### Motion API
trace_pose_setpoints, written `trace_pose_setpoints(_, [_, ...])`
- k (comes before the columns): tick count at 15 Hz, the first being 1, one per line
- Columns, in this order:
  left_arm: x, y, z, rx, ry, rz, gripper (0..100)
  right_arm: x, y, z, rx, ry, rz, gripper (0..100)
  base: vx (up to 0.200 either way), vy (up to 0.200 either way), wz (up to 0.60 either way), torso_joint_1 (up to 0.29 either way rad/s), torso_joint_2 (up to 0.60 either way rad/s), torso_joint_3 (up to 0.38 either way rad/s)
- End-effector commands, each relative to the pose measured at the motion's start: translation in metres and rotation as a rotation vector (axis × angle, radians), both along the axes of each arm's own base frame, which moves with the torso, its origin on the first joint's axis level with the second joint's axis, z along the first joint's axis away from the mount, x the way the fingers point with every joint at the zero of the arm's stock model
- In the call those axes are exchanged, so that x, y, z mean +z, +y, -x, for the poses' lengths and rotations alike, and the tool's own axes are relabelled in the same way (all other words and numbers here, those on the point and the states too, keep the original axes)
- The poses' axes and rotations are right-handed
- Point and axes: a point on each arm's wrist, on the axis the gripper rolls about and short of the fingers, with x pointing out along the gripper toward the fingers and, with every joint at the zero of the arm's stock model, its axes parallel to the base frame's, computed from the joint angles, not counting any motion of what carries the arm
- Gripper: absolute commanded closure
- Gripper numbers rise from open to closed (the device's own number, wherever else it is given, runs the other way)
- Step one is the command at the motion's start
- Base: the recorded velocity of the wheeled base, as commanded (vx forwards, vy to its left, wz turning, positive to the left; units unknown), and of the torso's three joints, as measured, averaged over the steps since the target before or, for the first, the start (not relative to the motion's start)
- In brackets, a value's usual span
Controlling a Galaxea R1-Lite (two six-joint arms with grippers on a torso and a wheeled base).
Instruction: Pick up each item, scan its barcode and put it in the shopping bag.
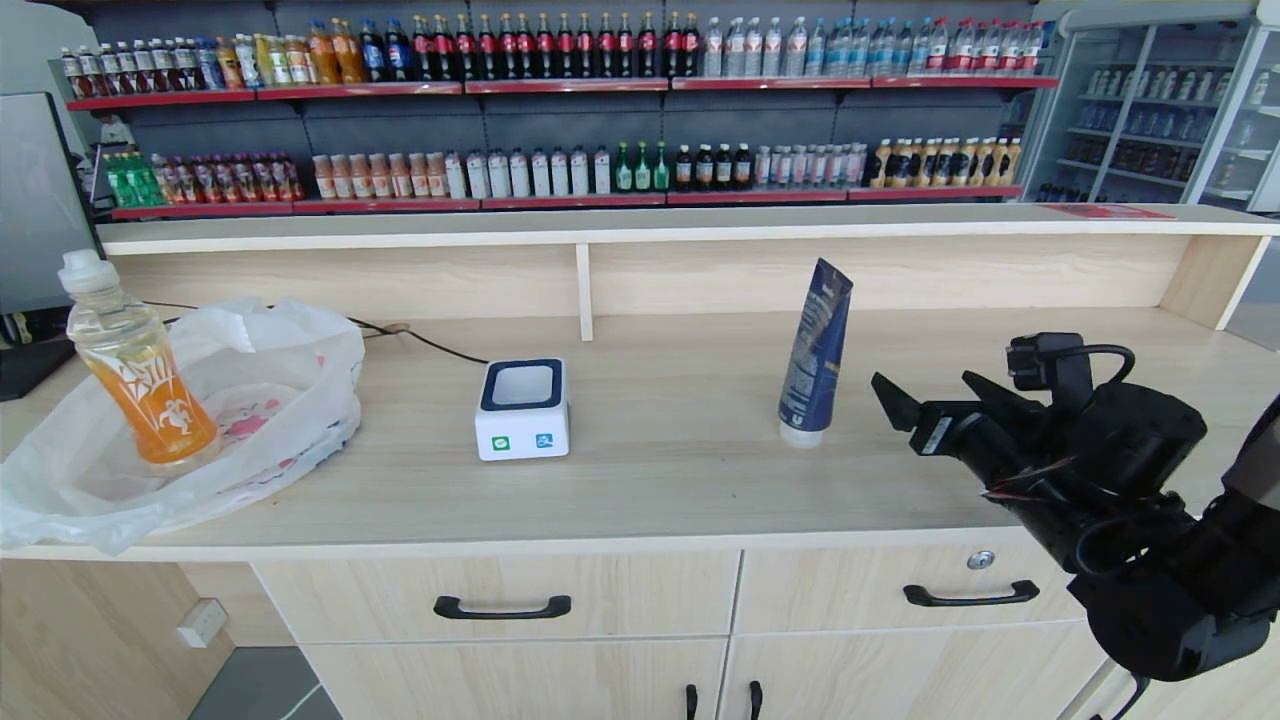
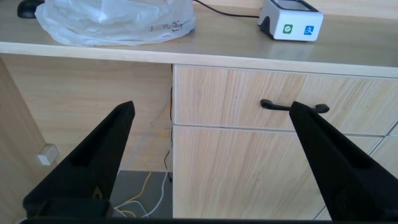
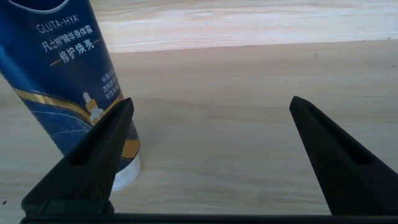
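Just right of the upright blue tube (image 1: 815,350), my right gripper (image 1: 925,388) hangs, fingers apart; I'd straddle it mid-height before closing gently.

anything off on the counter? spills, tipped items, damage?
Nothing spilled or damaged. One oddity: the blue tube stands on its cap, leaning slightly rather than plumb, so it might tip if nudged. The orange drink bottle is upright amid folds of the shopping bag; the scanner sits flat on the counter.
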Motion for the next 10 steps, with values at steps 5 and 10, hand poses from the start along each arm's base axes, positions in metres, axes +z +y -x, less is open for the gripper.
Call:
trace_pose_setpoints(5, [0.000, 0.000, 0.000, 0.000, -0.001, 0.000, 0, 0.023, 0.039, 0.040, 0.104, -0.048, 0.014, 0, 0.000, 0.000, 0.00, 0.000, 0.00, 0.000])
trace_pose_setpoints(10, [0.000, 0.000, 0.000, 0.000, -0.001, 0.000, 0, 0.009, 0.062, 0.021, 0.122, -0.033, 0.010, 0, 0.000, 0.000, 0.00, 0.000, 0.00, 0.000])
